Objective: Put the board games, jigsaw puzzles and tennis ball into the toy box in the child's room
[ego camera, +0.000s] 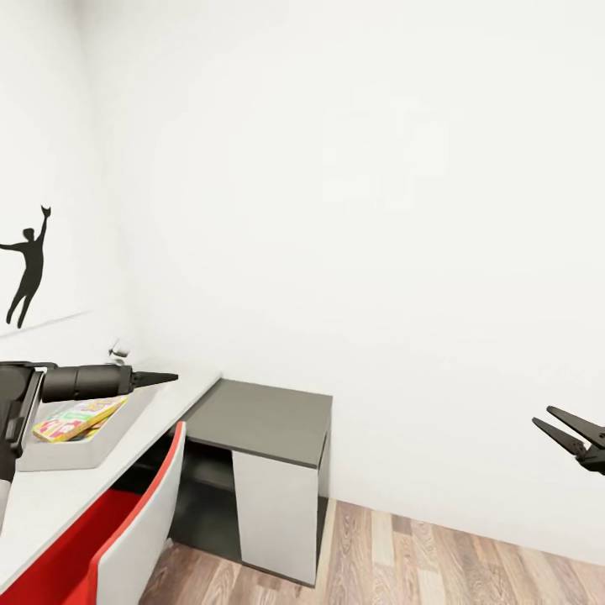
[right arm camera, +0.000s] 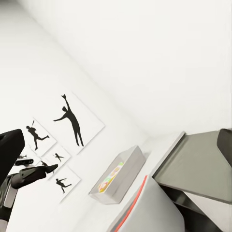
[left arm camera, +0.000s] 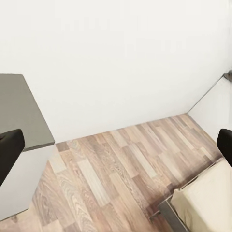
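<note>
Head camera faces the corner; both wrist views share the dark side section (ego camera: 260,420).

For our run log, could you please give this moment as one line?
left pincer: open, empty, in front of toy box | right pincer: open, empty | box holds puzzle

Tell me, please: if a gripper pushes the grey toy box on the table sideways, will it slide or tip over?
The toy box would probably slide rather than tip: it looks shallow and wide, resting flat on the table. The tabletop appears glossy, so friction may be low. A colourful flat item lies inside and adds little weight, so a light push may move it.
</note>
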Tool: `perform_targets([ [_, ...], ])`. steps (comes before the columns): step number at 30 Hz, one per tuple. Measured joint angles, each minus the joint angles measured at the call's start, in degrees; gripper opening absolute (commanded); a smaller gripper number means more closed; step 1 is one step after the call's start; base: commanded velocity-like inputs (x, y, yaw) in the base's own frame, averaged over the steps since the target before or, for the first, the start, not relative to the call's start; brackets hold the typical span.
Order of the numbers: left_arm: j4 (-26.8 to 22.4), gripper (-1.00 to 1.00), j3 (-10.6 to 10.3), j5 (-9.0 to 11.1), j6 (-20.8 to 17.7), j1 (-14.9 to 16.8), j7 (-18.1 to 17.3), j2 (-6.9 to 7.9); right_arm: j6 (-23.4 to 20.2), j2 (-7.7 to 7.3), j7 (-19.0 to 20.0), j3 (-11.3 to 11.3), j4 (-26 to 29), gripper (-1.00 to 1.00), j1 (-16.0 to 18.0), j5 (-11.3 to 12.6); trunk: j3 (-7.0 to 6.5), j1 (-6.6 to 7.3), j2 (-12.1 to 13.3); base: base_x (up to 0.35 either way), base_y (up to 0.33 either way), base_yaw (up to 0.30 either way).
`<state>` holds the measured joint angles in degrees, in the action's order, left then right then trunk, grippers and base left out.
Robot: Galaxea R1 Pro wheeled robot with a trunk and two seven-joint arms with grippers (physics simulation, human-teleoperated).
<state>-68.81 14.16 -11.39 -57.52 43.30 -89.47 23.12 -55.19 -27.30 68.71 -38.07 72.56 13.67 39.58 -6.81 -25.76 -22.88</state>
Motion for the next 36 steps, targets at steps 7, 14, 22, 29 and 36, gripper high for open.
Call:
perform_targets([
  [7, 0.00, 1.00, 0.00, -0.03, 0.00, -0.06, 0.00, 0.00, 0.01, -0.03, -0.06, 0.01, -0.01, 1.00, 0.00, 0.01, -0.58, 0.00, 0.00, -0.003, -0.010, -0.191],
  [14, 0.01, 1.00, 0.00, -0.02, 0.00, -0.11, 0.00, 0.00, 0.01, 0.04, -0.21, 0.02, -0.06, 1.00, 0.00, 0.02, -1.15, 0.00, 0.00, 0.000, -0.001, -0.197],
  [22, 0.03, 1.00, -0.01, -0.04, 0.00, -0.15, 0.01, -0.01, 0.04, 0.05, -0.28, 0.10, -0.10, 1.00, 0.00, 0.02, -1.79, 0.00, 0.00, 0.000, 0.085, -0.199],
  [29, 0.09, 1.00, -0.01, -0.10, -0.01, -0.15, 0.01, -0.01, 0.18, 0.11, -0.59, 0.32, -0.12, 1.00, -0.01, 0.02, -2.34, 0.00, 0.00, 0.000, 0.260, -0.199],
  [36, 0.12, 1.00, -0.06, -0.11, -0.01, -0.15, 0.01, -0.05, 0.27, 0.14, -0.72, 0.60, -1.53, 1.00, 0.01, -0.40, -2.87, 0.00, 0.00, 0.005, 0.257, -0.193],
])
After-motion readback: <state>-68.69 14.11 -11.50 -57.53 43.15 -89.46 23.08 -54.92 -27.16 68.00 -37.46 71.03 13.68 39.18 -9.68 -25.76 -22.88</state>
